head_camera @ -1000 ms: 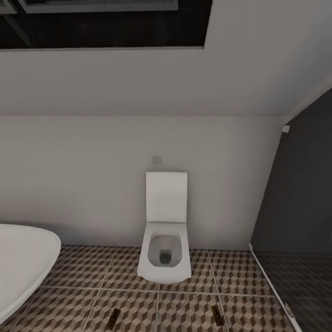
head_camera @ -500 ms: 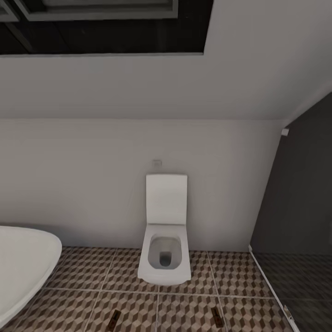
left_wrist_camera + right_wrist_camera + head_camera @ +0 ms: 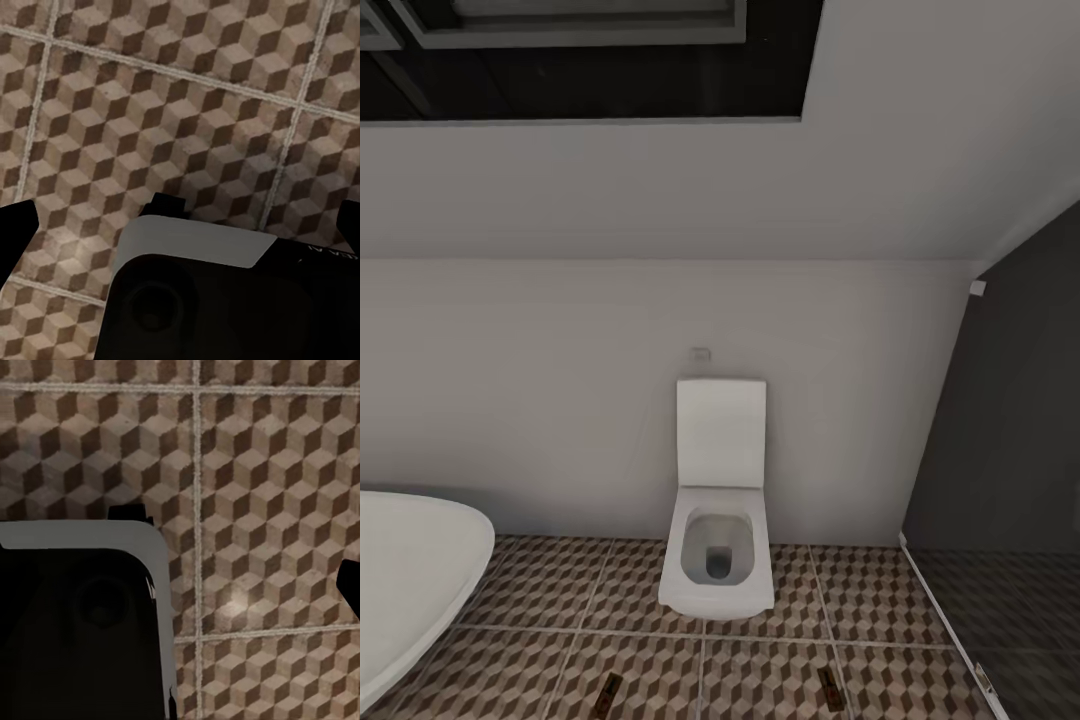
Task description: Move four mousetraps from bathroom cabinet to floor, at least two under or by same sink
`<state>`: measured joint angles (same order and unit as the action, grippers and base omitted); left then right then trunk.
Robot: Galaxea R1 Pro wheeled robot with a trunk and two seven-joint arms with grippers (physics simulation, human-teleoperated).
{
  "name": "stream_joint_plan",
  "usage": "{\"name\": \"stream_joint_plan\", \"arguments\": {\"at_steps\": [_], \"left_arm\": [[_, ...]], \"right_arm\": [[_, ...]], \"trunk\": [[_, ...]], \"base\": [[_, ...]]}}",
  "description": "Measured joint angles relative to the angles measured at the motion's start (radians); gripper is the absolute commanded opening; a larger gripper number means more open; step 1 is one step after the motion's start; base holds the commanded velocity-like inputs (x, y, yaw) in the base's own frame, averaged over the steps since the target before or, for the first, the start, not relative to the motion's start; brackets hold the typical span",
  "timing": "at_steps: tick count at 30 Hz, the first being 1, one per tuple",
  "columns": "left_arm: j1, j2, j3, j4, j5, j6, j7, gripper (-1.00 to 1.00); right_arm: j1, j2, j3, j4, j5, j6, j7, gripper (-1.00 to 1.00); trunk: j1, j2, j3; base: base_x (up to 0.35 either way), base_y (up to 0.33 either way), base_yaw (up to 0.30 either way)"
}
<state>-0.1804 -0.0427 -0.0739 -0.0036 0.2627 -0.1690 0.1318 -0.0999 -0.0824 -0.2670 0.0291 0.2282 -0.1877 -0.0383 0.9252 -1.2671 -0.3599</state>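
Both arms hang low, each hand over the bathroom floor (image 3: 187, 97); I can't tell how wide either opens. Two mousetraps (image 3: 608, 687) lie on tiles before the toilet (image 3: 718, 560)

Two mousetraps (image 3: 608, 688) before toilet (image 3: 717, 560)

White wall-hung toilet (image 3: 717, 560), seat lid raised against the pale rear wall (image 3: 560, 400), small flush plate (image 3: 701, 354) above it. Rounded white bathtub rim (image 3: 410, 570) at lower left; dark wall panel (image 3: 1010, 420) at right.
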Motion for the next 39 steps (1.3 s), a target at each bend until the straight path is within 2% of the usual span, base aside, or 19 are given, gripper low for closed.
{"name": "stream_joint_plan", "arguments": {"at_steps": [5,11,27,36,39], "left_arm": [[0.0,0.002,0.001,-0.001,0.0,0.0,0.001,1.0],[0.0,0.002,0.002,-0.003,-0.001,-0.001,0.001,1.0],[0.0,0.004,-0.002,-0.009,-0.01,-0.002,0.0,1.0],[0.0,0.039,-0.008,-0.012,-0.018,-0.003,0.001,1.0],[0.0,0.043,-0.008,-0.012,-0.014,-0.003,0.002,1.0]], "right_arm": [[0.0,0.022,0.003,0.0,0.005,0.0,-0.008,1.0],[0.0,0.034,0.004,0.0,0.005,0.0,-0.013,1.0],[0.0,0.037,0.0,-0.008,0.004,0.001,-0.015,1.0],[0.0,0.035,0.004,-0.01,0.004,0.0,-0.015,1.0],[0.0,0.035,0.004,-0.01,0.004,0.0,-0.014,1.0]], "trunk": [[0.0,0.0,0.0],[0.0,0.0,0.0],[0.0,0.0,0.0],[0.0,0.0,0.0],[0.0,0.0,0.0]], "base": [[0.0,0.0,0.0],[0.0,0.0,0.0],[0.0,0.0,0.0],[0.0,0.0,0.0],[0.0,0.0,0.0]]}}
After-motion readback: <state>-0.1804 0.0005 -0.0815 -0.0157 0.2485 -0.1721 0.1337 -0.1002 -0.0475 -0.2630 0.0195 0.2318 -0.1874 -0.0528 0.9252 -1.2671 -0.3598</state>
